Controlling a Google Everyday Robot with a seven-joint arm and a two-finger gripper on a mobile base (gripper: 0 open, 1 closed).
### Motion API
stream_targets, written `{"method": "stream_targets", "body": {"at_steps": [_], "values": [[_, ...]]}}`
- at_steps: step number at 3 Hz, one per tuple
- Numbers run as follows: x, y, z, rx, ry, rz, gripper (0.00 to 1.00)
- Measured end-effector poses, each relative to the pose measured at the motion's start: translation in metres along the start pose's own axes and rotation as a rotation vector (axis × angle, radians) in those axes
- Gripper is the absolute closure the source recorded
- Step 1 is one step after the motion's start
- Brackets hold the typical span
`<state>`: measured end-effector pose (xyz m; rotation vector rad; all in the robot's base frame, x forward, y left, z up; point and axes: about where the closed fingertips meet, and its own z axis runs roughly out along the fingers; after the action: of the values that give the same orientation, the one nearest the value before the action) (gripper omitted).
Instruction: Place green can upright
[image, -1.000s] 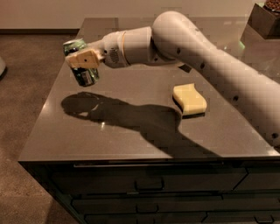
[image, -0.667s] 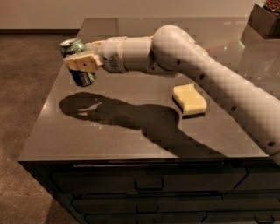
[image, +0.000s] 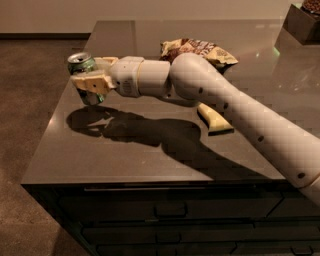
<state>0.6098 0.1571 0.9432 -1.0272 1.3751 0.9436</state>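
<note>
Camera view: green can (image: 81, 63) between gripper (image: 87, 75) jaws

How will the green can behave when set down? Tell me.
Likely light: the gripper holds the green can by its sides, above the countertop. Its round body would probably roll if it tipped. Smooth metal may slip, so release it only once its base sits flat.

On the dark countertop (image: 75, 160), a crumpled snack bag (image: 197, 49) toward the back, a yellow sponge (image: 217, 124) nearer, drawers (image: 170, 210) beneath.
</note>
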Motion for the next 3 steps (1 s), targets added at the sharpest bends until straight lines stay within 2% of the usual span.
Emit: {"method": "stream_targets", "body": {"at_steps": [3], "values": [[0.036, -0.004, 0.003, 0.061, 0.022, 0.033, 0.16]]}}
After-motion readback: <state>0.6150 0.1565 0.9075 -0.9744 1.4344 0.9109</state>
